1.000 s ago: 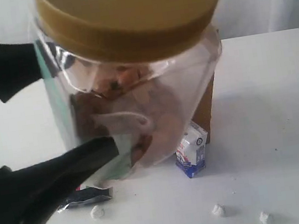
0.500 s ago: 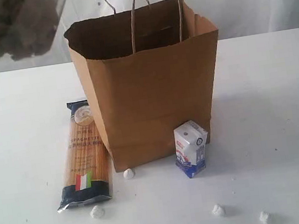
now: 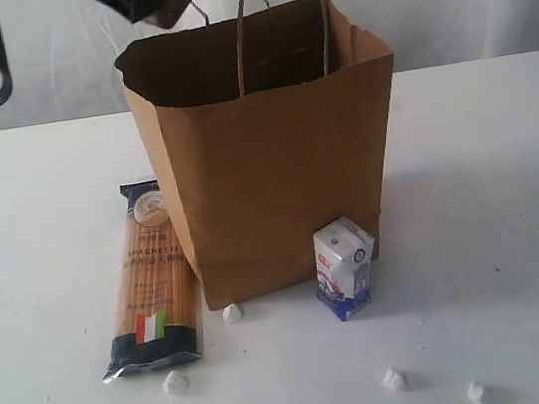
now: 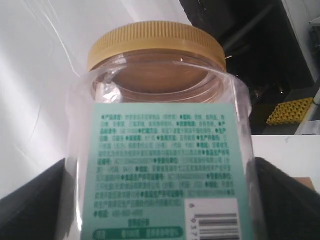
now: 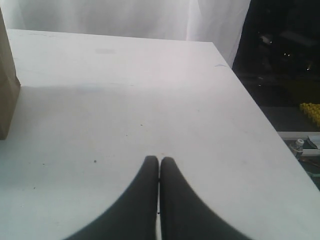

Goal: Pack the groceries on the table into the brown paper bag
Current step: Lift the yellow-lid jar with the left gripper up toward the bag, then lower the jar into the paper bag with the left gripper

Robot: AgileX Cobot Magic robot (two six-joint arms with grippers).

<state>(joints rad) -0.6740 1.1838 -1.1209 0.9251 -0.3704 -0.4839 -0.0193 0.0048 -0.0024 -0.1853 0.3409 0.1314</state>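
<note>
Carrying the yellow-lidded clear jar (image 4: 160, 125) to the bag is judged to be the step in hand. The left end effector (image 4: 160, 215) clamps the jar between its dark fingers (image 4: 30, 205), one on each side wall, and hangs high near the left rim of the brown paper bag (image 3: 277, 181). Whether it is squarely over the opening cannot be told. Below it, the spaghetti packet (image 3: 148, 279) lies flat on the worktop (image 3: 488, 181), just beside the bag's left wall. The bag stands upright with its mouth open. The small white-blue carton (image 3: 345, 267) stands at its front right corner. The right end effector (image 5: 159, 175) is idle, jaws pressed together on nothing, over bare worktop right of the bag. Next move, as judged: centre the jar over the mouth, clear the handles (image 3: 279, 20), lower, then release.
</note>
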